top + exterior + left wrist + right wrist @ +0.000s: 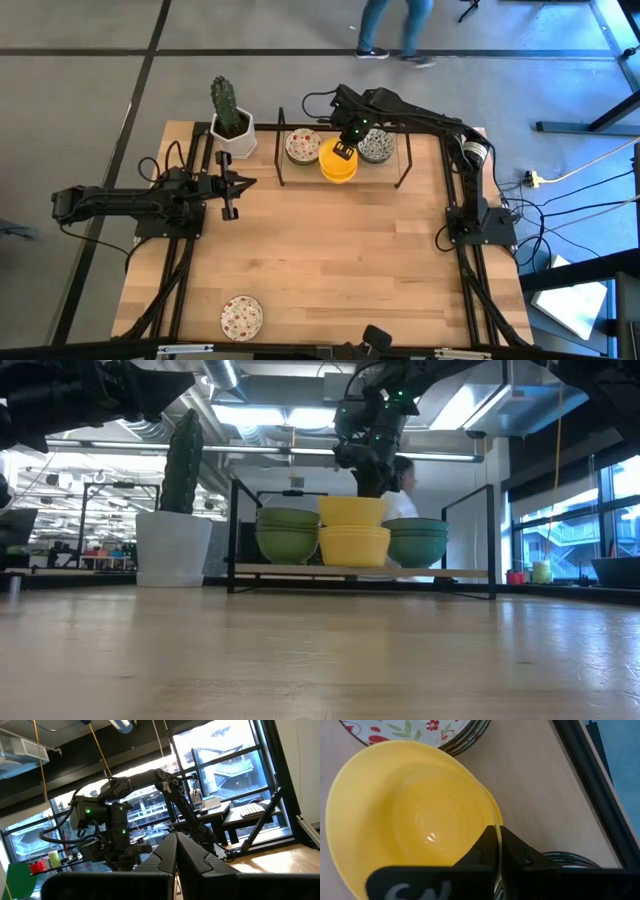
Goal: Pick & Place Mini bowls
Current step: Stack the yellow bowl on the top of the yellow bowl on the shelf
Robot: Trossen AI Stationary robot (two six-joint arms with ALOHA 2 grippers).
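Note:
Three stacks of mini bowls stand on a black wire rack at the table's far edge: red-floral, yellow and blue-green. One more red-floral bowl lies on its base near the near edge. My right gripper reaches down over the yellow stack and is shut on the top yellow bowl. My left gripper waits shut at the table's left, near the cactus pot, touching nothing. My right gripper pinches the top yellow bowl's rim, one finger inside the bowl and the other outside. The fingers come from above, pointing down. The bowl stays level over the yellow stack; whether it is lifted clear of the stack, I cannot tell.
A white pot with a green cactus stands at the far left corner, beside the rack's left end. The rack's upright bars frame the stacks. Bare wood spreads across the table's middle. A person walks on the floor beyond the far edge.

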